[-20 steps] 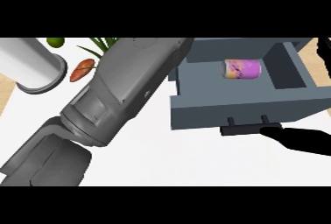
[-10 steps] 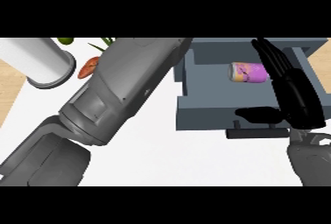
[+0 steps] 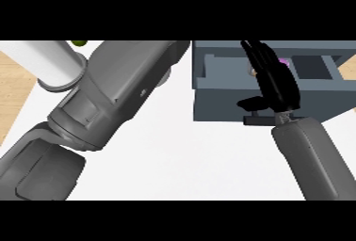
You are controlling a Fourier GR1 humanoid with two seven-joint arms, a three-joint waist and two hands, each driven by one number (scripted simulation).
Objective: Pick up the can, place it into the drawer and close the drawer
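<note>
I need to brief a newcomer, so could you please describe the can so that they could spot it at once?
Find the grey open drawer at the upper right of the white counter. Inside, mostly hidden behind the black right hand stretched over it, a small pink-purple can peeks out. It is the only brightly coloured thing in the drawer.

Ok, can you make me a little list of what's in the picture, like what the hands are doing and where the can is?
drawer: grey, open, at the upper right
can: inside the drawer, only a pink bit shows behind the right hand
right hand: black, fingers straight, stretched over the drawer
left hand: out of sight, only its grey forearm shows
white cylinder: upper left on the counter
</note>
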